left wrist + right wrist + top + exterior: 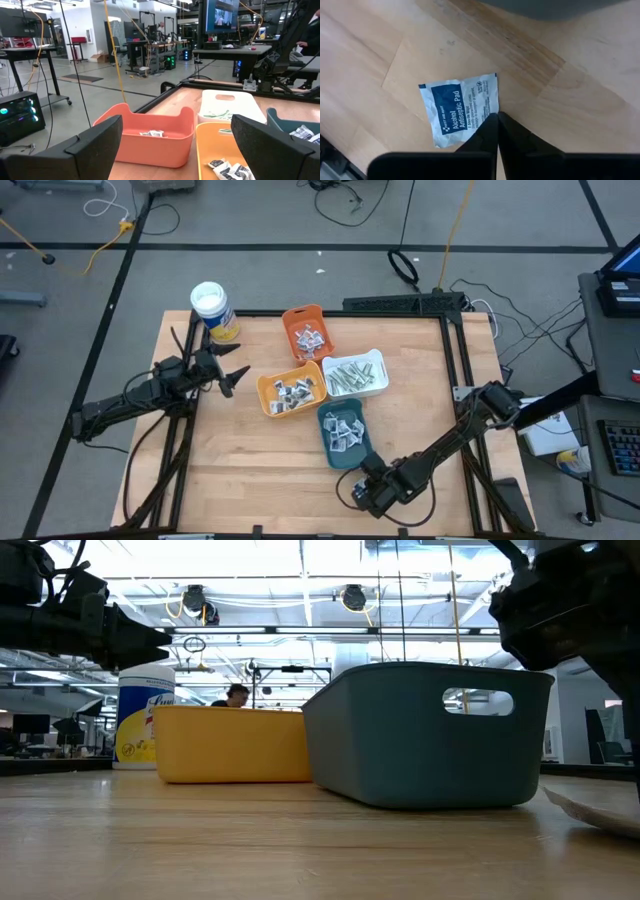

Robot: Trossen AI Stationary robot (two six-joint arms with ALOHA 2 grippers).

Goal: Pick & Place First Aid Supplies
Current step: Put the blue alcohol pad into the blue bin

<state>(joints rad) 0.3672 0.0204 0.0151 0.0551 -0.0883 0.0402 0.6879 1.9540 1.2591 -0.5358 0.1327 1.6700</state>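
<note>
Clearly the right tool (496, 120), pinched fully together on only the edge of the alcohol pad sachet (458, 111), could lose it on lifting.

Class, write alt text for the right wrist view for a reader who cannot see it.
The right tool, its two dark fingers pressed shut, pinches the edge of a white alcohol pad packet with blue print tilted with its far edge raised off the wooden table. A teal tray edges the frame.
</note>
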